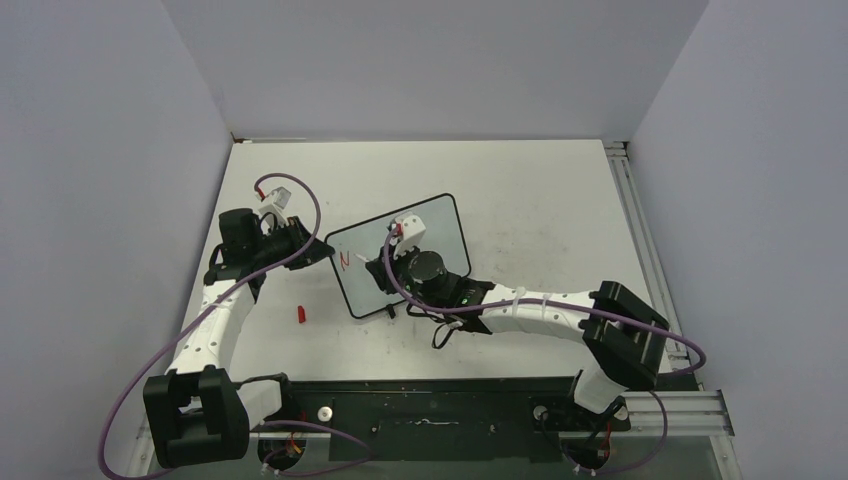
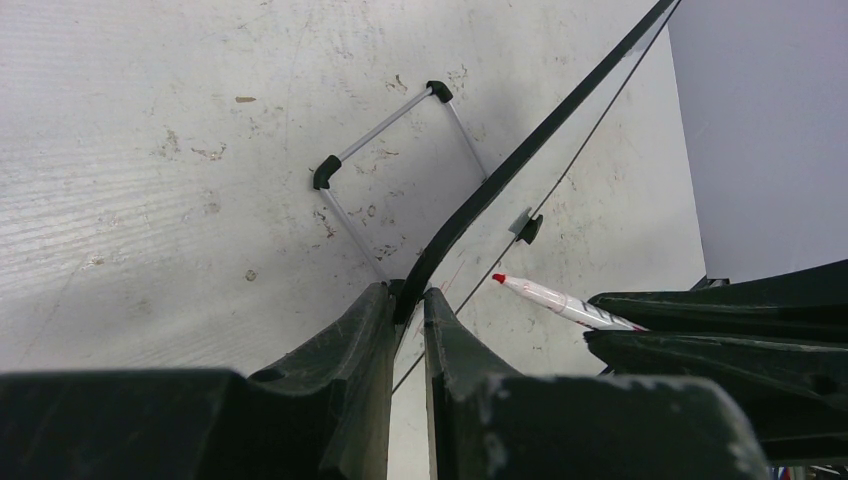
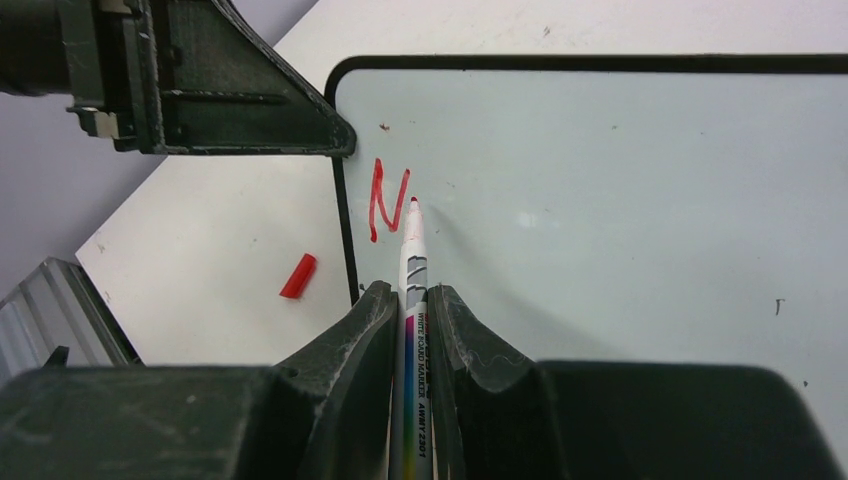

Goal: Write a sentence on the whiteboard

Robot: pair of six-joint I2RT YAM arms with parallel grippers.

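Here, left hand (image 2: 408, 292) clamping whiteboard (image 3: 620, 200) edge, right hand (image 3: 408, 291) angled down, pinching marker (image 3: 412, 250)

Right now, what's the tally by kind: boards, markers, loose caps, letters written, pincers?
whiteboard: 1
marker: 1
red cap: 1
red letter: 1, an N
pincers: 2, left pincer on the whiteboard's edge, right pincer on the marker
Total: 6

Top cam overhead; wrist cams close, share whiteboard (image 3: 600, 200).
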